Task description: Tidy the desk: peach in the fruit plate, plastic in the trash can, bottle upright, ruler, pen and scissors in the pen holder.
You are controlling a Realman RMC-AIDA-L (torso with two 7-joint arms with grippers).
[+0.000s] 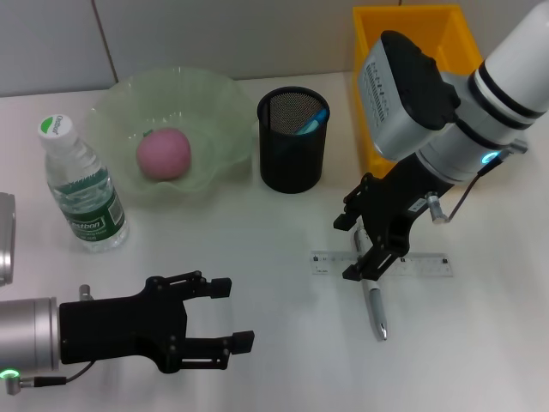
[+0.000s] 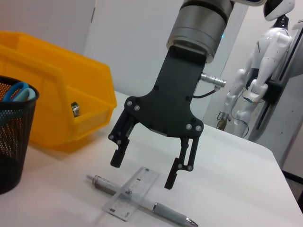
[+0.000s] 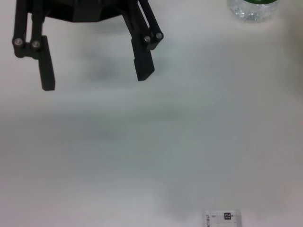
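A pink peach [image 1: 163, 154] lies in the pale green fruit plate [image 1: 219, 99]. The water bottle [image 1: 84, 189] stands upright at the left. Blue-handled scissors [image 1: 314, 120] stick out of the black mesh pen holder [image 1: 293, 150]. The clear ruler [image 1: 429, 264] lies flat with the silver pen [image 1: 377, 313] crossing it. My right gripper [image 1: 353, 249] hangs open just above both, seen too in the left wrist view [image 2: 144, 169] over the ruler [image 2: 132, 191] and pen [image 2: 165, 213]. My left gripper [image 1: 236, 314] is held open above the table near the front edge. Some plastic shows.
The yellow trash can [image 1: 467, 43] stands at the back right, behind my right arm, with a small object [image 2: 75, 109] inside. In the right wrist view my left gripper [image 3: 94, 75], the bottle's base [image 3: 251, 9] and a ruler end [image 3: 222, 218] appear.
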